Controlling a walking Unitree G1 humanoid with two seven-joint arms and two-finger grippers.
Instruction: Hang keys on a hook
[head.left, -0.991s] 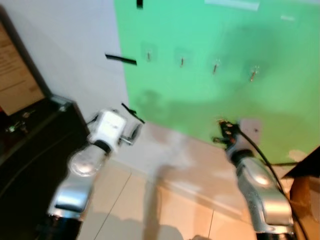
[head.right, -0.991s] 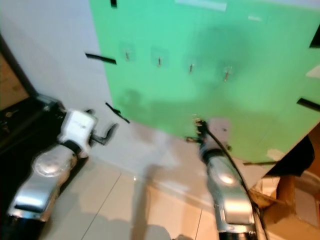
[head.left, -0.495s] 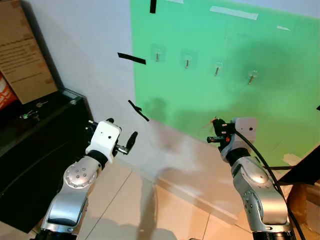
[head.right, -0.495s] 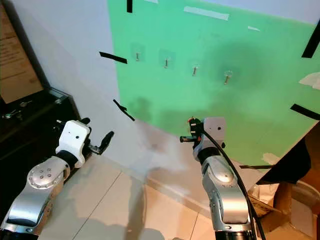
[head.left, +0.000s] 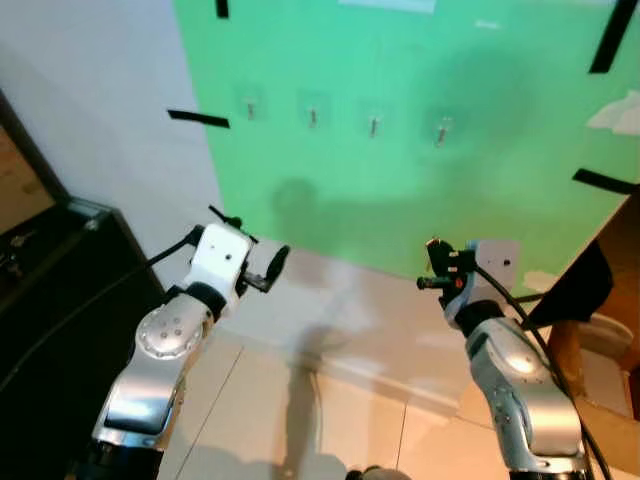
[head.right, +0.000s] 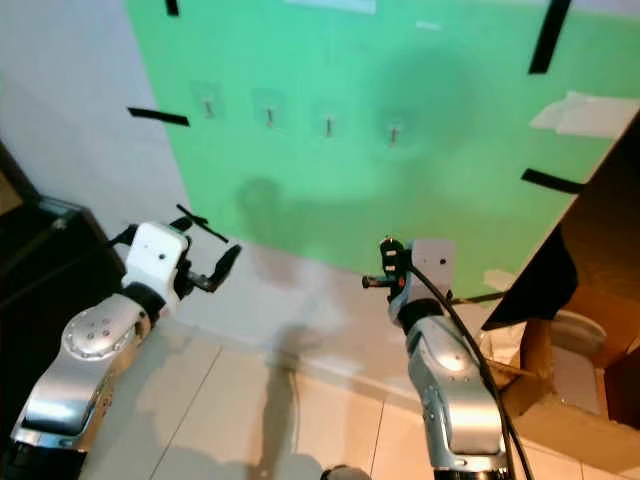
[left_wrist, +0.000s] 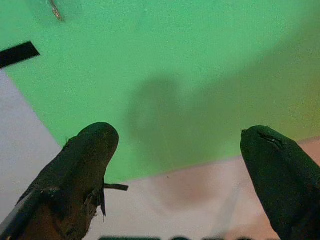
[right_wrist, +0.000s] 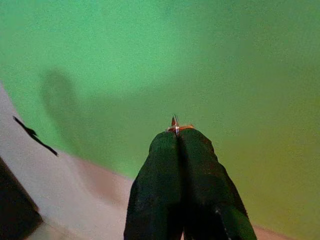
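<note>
Several small metal hooks (head.left: 372, 125) sit in a row high on the green wall panel (head.left: 420, 200); one hook (left_wrist: 55, 10) is seen in the left wrist view. My right gripper (head.left: 436, 262) is raised toward the panel, well below the hooks, shut on a key ring (right_wrist: 176, 125) whose thin metal loop pokes out past the fingertips. The keys themselves are hidden. My left gripper (head.left: 275, 262) is held up at the left near the panel's lower edge, open with nothing between its fingers (left_wrist: 87, 155).
A black cabinet (head.left: 50, 300) stands at the left. Black tape strips (head.left: 198, 118) mark the white wall and the panel. A dark board (head.left: 575, 285) and cardboard lean at the right. Beige tile floor (head.left: 330, 420) lies below.
The camera has swung to the right, so the hooks and cabinet have shifted left in view. Both grippers keep much the same pose, the right still shut on the key ring.
</note>
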